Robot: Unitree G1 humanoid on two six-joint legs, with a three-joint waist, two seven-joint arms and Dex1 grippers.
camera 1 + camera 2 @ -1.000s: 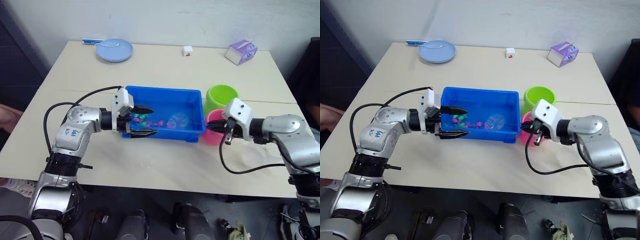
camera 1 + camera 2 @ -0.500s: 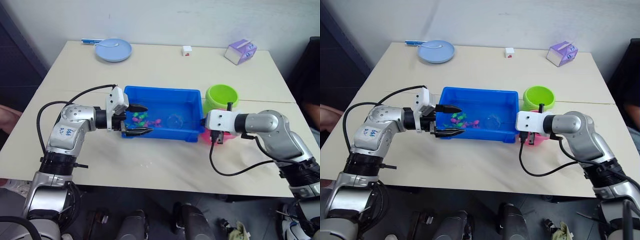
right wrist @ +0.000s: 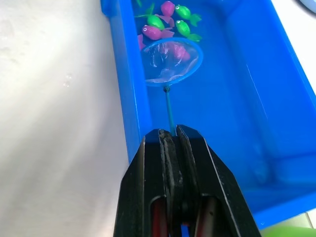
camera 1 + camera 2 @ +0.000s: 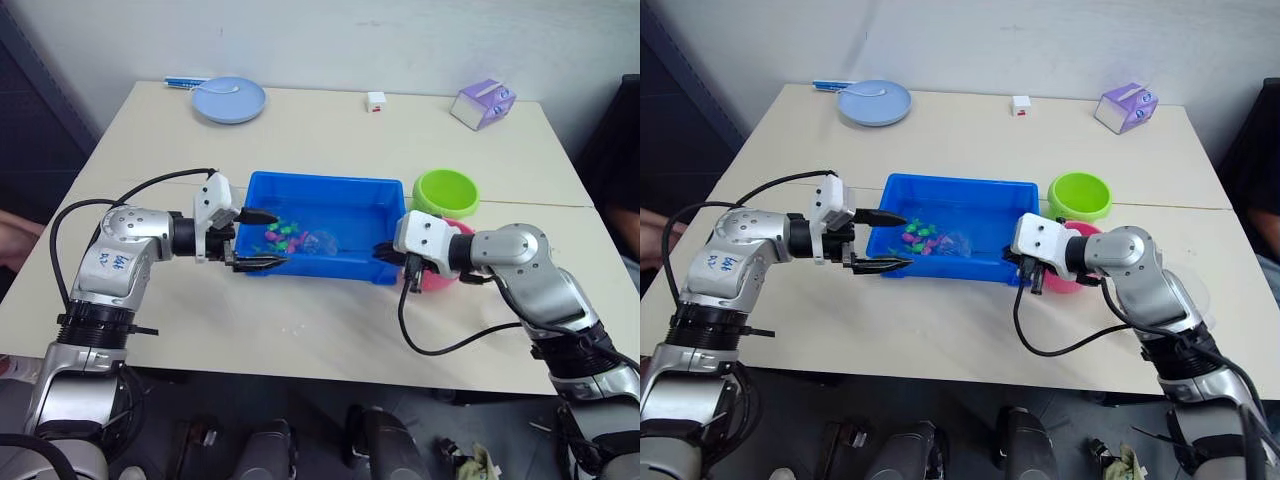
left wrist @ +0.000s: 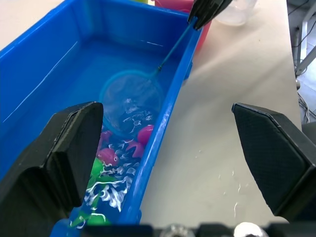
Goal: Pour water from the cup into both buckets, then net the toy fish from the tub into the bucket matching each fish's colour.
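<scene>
Right gripper (image 3: 170, 143) clamped on the thin stick of the round light-blue net (image 3: 171, 61), hoop among pink fish (image 3: 153, 32).

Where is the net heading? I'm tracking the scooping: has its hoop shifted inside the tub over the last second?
Yes. The net has slid along the tub toward the robot's left, away from the buckets' end, reaching the toy fish.

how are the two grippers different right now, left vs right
The left gripper is open, its fingers spread astride the tub's near-left corner, holding nothing. The right gripper is shut on the net's thin handle, its hoop dipped in the tub by the fish. Both point inward from opposite ends of the tub.
</scene>
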